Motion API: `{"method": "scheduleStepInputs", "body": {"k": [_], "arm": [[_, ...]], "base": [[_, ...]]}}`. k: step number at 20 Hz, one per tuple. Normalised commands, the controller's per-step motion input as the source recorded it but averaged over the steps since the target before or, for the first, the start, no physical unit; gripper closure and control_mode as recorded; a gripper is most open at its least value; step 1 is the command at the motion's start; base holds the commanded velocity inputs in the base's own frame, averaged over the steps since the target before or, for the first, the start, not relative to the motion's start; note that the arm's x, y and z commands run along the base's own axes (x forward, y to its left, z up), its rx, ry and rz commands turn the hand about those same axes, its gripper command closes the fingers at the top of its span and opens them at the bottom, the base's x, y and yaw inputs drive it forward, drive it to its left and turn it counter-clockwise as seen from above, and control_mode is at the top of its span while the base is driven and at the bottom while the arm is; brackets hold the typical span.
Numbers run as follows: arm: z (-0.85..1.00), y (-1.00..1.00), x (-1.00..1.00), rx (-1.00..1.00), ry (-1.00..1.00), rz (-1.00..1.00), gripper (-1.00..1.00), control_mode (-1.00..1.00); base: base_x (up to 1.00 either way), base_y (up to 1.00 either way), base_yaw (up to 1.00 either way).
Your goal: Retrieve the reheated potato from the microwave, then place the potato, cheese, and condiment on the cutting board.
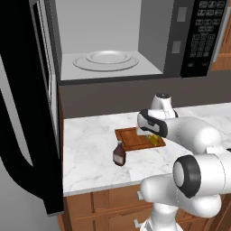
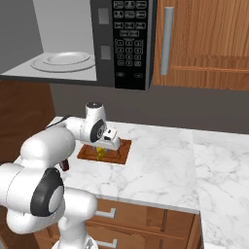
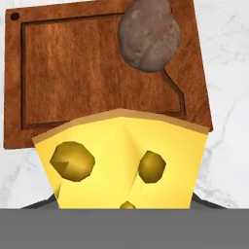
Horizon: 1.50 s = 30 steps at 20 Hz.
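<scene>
Item 1, potato [image 3: 149, 34]: already out of the microwave [image 1: 135, 40], lying on the cutting board [image 3: 87, 73] near one corner; count this step done

Item 2, cheese [image 3: 124, 160]: you have it clamped in the hand [image 2: 103, 150], the wedge close under the wrist camera and held over the board's near edge. Whether it touches the wood cannot be told. It is not yet let go, so count this step as in progress

Item 3, condiment bottle [image 1: 119, 154]: upright on the tabletop [image 1: 90, 149], just beside the board's corner and off the wood; this step is left

Item 4, microwave: door [image 1: 27, 113] swung wide, a plate on the turntable [image 1: 106, 59]

Tally, as judged: 1 of 3 things settled, 1 arriving, 1 waiting. You will need to free the cheese beside the potato, then fetch the bottle
</scene>
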Motion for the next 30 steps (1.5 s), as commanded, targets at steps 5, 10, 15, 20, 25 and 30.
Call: {"method": "scheduleStepInputs", "body": {"k": [5, 10, 15, 20, 25, 30], "arm": [[0.15, 0.22, 0.26, 0.03, 0.0, 0.06, 1.0, -1.0], [0.03, 0.21, 0.31, 0.02, 0.01, 0.05, 1.0, -1.0], [-0.02, 0.15, 0.39, 0.01, 0.03, 0.05, 1.0, -1.0], [-0.06, 0.13, 0.32, 0.0, 0.0, 0.03, 1.0, -1.0], [-0.13, 0.01, 0.28, 0.0, 0.0, 0.0, 1.0, -1.0], [-0.22, 0.0, 0.11, 0.0, 0.0, 0.0, 1.0, -1.0]], "base": [[0.0, 0.0, 0.0], [0.0, 0.0, 0.0], [0.0, 0.0, 0.0], [0.0, 0.0, 0.0], [0.0, 0.0, 0.0], [0.0, 0.0, 0.0]]}}
